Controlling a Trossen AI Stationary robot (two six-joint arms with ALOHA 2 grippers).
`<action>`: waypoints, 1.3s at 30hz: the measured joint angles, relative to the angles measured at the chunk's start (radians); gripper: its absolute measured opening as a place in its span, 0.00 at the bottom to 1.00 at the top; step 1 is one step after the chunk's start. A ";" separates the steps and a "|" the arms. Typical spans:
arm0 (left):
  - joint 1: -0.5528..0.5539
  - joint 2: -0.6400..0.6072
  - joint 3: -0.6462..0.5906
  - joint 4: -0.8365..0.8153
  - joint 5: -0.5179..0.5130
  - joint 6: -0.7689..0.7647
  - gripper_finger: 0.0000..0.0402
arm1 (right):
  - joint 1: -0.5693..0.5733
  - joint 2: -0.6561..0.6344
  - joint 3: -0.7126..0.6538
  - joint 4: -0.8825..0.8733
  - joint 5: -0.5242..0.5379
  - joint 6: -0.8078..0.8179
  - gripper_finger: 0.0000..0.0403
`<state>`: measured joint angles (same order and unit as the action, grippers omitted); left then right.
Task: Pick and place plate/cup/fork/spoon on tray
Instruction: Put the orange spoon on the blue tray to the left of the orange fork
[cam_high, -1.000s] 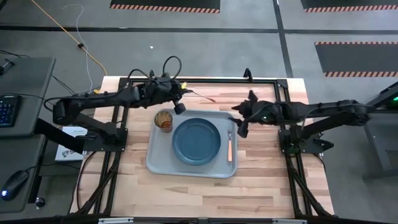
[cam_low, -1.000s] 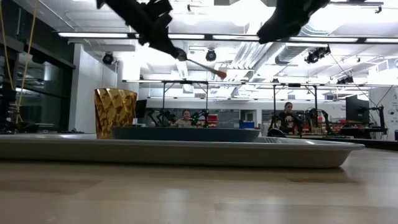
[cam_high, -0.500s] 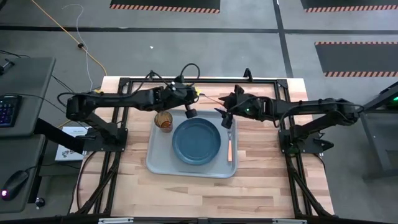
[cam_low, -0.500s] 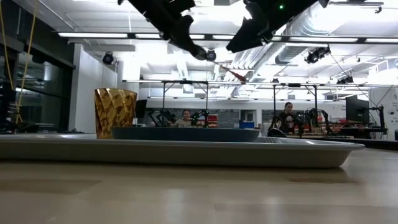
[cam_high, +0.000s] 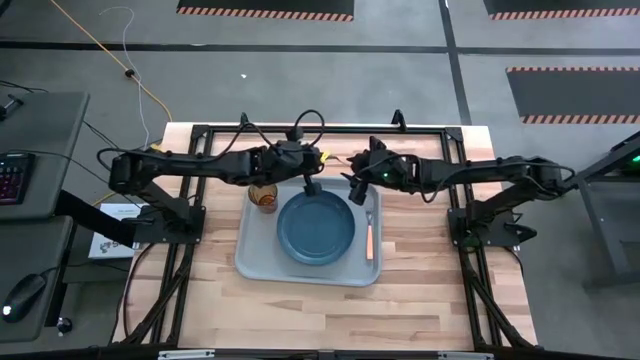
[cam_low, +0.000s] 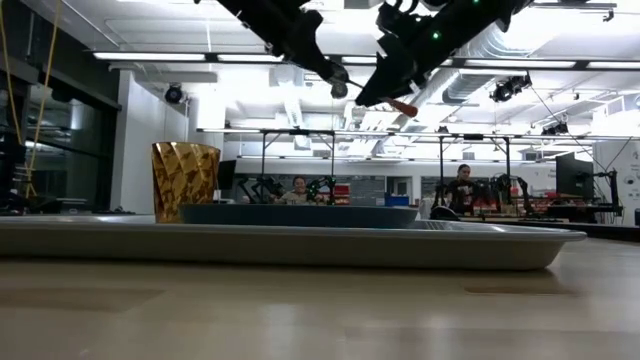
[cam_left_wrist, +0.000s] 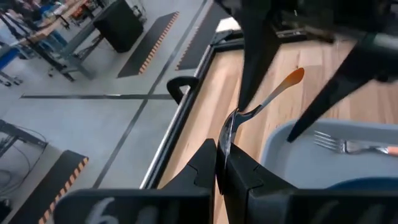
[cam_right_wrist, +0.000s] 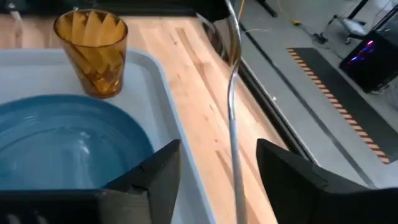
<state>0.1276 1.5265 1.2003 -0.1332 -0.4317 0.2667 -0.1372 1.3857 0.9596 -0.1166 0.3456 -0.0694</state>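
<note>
The spoon (cam_left_wrist: 264, 102) is in the air over the tray's far edge. My left gripper (cam_high: 311, 186) is shut on it. My right gripper (cam_high: 355, 188) is open, with one finger (cam_right_wrist: 155, 174) on either side of the spoon's silver stem (cam_right_wrist: 232, 106) and a gap showing on both sides. The spoon's orange handle end (cam_low: 403, 106) points past my right gripper. The grey-blue tray (cam_high: 250, 262) holds the dark blue plate (cam_high: 316, 227), the amber cup (cam_high: 264, 196) at its far left corner and the fork (cam_high: 371, 236) along its right side. My left gripper pinches the spoon's bowl (cam_left_wrist: 225, 134) between its two fingers, with the bowl standing on edge. The fingers come from the table's left. The spoon sticks out beyond them toward my right arm, lifted clear of the tray, handle end farthest away.
A black frame rail (cam_high: 330, 130) runs along the table's far side. Bare wood (cam_high: 300, 310) lies near of the tray. People sit at benches (cam_low: 300, 188) in the room beyond the table.
My left gripper has carried the spoon toward the table's right and near side, over the tray's far edge. My right gripper has gone left toward the spoon. Its open fingers now stand around the stem.
</note>
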 joint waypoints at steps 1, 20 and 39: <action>0.000 -0.002 0.000 0.001 -0.003 0.000 0.00 | 0.001 0.001 0.000 0.008 0.009 -0.002 0.48; -0.006 -0.001 0.000 -0.031 -0.004 -0.018 0.00 | -0.007 -0.006 0.000 0.010 -0.019 -0.035 0.02; 0.051 -0.214 -0.073 -0.044 0.324 -0.157 0.48 | -0.061 -0.137 -0.172 -0.068 0.024 0.033 0.00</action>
<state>0.1784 1.3121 1.1269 -0.1772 -0.1073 0.1100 -0.1978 1.2490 0.7874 -0.1848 0.3698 -0.0364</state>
